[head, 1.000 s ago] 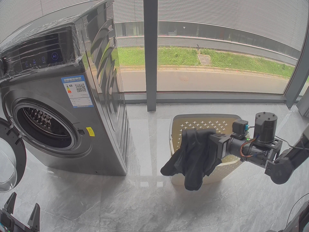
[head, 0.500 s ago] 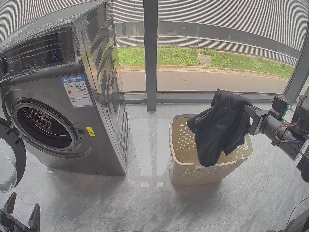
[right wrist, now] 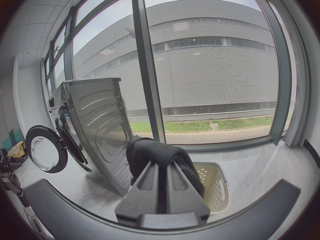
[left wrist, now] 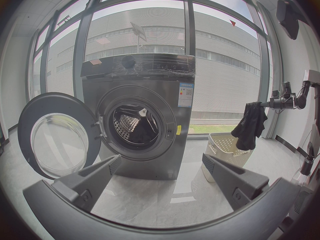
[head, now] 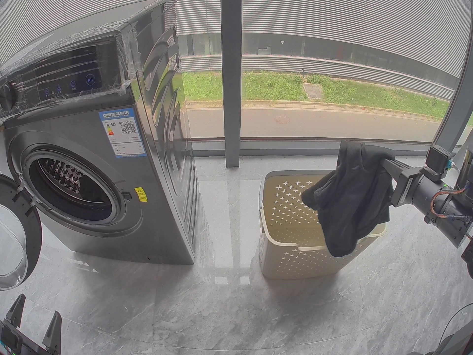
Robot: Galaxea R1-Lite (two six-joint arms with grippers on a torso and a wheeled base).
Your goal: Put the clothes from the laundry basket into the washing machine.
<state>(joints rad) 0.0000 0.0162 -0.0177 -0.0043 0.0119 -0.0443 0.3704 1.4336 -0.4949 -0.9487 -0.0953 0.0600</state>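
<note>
Right jaws, head view: we see them clamped on a black garment (head: 352,200), out at the robot's right, above the floor.
Garment, head view: it hangs in a bunch from the right jaws over the far right part of the laundry basket (head: 268,223); we cannot tell whether its lower end touches the rim.
Basket, head view: it stands on the grey floor (head: 221,311) by the window, to the right of the washing machine (head: 162,139) and apart from it.
Washing machine, head view: its round door (head: 19,232) is swung open to the left and the drum opening (head: 74,188) is uncovered.
Left jaws, head view: they sit low at the near left, spread apart.
Left jaws, left wrist view: we see them wide apart with nothing between them, facing the washing machine (left wrist: 180,144) and its open door (left wrist: 58,137).
Garment, left wrist view: the garment (left wrist: 250,125) dangles from the far arm above the basket (left wrist: 223,144), well apart from the drum opening (left wrist: 135,124).
Right jaws, right wrist view: they are pressed together on a fold of the garment (right wrist: 156,154), which bulges up over the tips.
Basket, right wrist view: the basket (right wrist: 215,187) lies below and beyond the garment, with the washing machine (right wrist: 100,117) and its door (right wrist: 45,149) farther off.
</note>
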